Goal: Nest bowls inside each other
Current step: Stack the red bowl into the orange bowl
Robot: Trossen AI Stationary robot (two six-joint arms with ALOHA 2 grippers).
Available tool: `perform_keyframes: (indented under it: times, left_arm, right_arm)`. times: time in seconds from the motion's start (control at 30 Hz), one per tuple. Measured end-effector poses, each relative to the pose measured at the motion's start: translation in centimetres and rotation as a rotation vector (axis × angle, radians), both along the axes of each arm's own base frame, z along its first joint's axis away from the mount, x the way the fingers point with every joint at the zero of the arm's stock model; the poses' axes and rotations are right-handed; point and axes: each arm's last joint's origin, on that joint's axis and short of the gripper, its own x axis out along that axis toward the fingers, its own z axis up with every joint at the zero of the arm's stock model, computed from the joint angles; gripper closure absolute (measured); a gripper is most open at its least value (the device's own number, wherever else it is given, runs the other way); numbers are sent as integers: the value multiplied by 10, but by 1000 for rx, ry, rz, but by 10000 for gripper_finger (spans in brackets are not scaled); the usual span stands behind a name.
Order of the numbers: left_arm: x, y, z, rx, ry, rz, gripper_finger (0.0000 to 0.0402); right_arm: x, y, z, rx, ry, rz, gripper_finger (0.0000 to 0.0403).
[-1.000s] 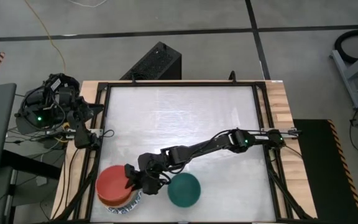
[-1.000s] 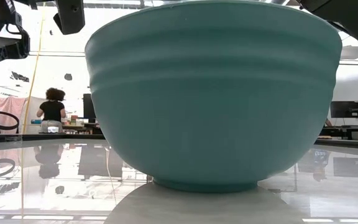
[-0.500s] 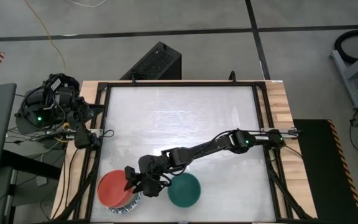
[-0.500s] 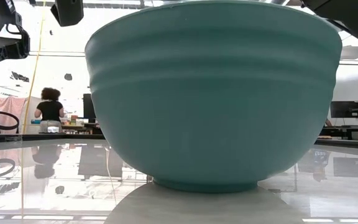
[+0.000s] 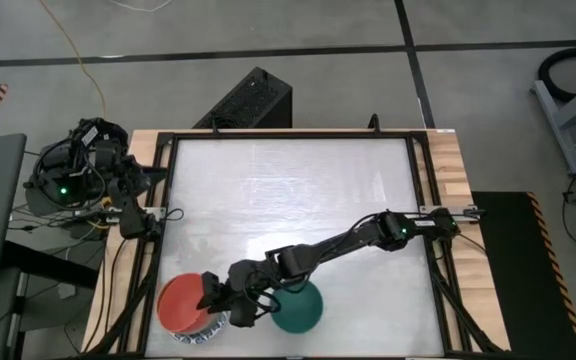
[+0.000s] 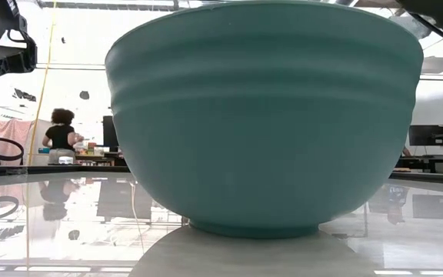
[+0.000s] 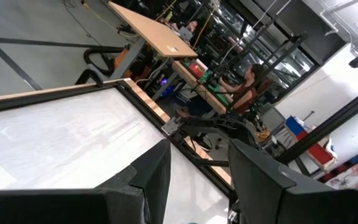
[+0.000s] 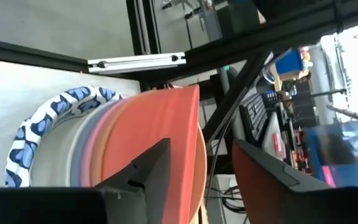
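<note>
The right gripper (image 5: 220, 303) hangs at the near edge of the table (image 5: 288, 190), level with the top of the stack of bowls (image 5: 190, 308), its fingers (image 8: 145, 171) spread and empty; the red bowl (image 5: 183, 301) tops that stack, with orange, pink and a blue-patterned white rim (image 8: 48, 115) showing beneath it in the right wrist view. The dark green bowl (image 5: 296, 306) sits alone just beside the stack, still to be nested. The left gripper (image 7: 197, 180) waits off the table's left side, fingers parted on nothing

The risk, judged from how close things lie: the gripper's body is close beside the top of the stack, so a sideways swing could knock the tall stack askew

Against a second ago, the right arm has risen a little and swung toward the green bowl, while the bowls have not shifted
</note>
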Motion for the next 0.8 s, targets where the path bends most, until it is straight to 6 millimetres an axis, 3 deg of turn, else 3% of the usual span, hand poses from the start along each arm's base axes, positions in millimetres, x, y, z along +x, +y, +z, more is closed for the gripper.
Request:
perform_keyframes:
  times: [0.43,0.8]
  left_arm:
    - [0,-1,0,10,-7,17,253]
    - [2,-6,0,29,-8,27,253]
  right_arm:
    - [1,1,-7,80,67,-21,261]
    - [2,-1,-13,103,121,-29,271]
